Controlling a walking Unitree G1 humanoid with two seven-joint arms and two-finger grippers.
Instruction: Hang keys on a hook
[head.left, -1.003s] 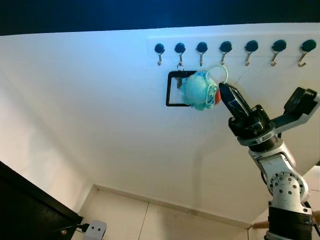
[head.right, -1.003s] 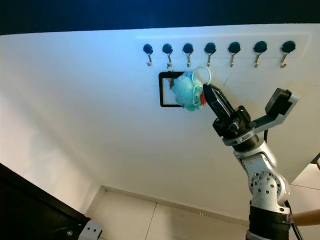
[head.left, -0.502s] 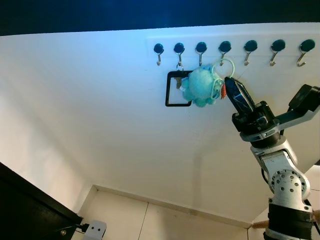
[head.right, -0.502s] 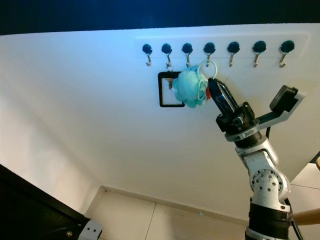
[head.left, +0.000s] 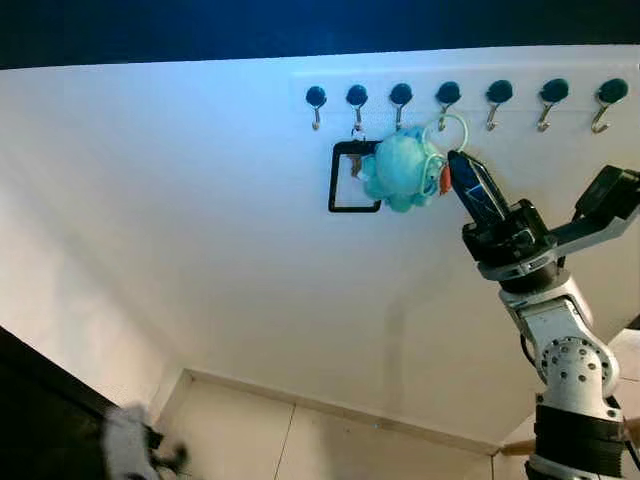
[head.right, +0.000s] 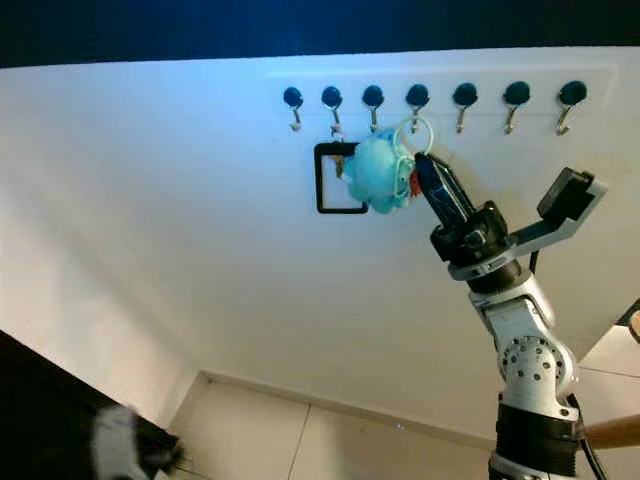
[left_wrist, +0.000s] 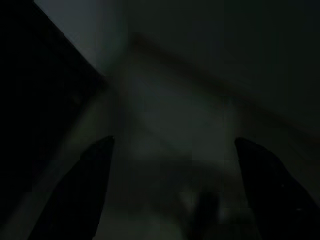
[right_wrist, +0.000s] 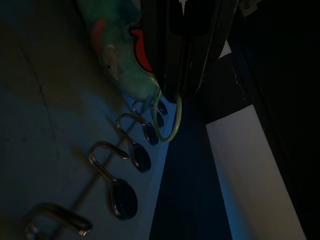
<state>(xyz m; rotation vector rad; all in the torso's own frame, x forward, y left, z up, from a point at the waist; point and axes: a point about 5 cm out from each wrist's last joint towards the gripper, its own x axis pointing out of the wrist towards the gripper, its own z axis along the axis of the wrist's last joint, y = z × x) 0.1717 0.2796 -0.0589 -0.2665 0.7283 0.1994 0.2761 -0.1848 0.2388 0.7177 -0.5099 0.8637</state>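
Fingers: your right gripper (head.left: 458, 165) has its fingers clenched on the pale green ring (head.left: 452, 131) of the keys.
Keys: teal plush keychain (head.left: 402, 170) hangs in the upper middle, ring at the fourth hook (head.left: 445, 97).
Neighbour: black frame (head.left: 350, 178) under the second hook.
Left gripper (left_wrist: 172, 190): fingers spread apart, in the dark.

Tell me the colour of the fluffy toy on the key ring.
The fluffy plush keychain toy is light turquoise with an orange-red patch; clearest in the left eye view.

Plush keychain (head.left: 401, 170) hangs below hooks (head.left: 448, 98), left of right pincer (head.left: 455, 165).
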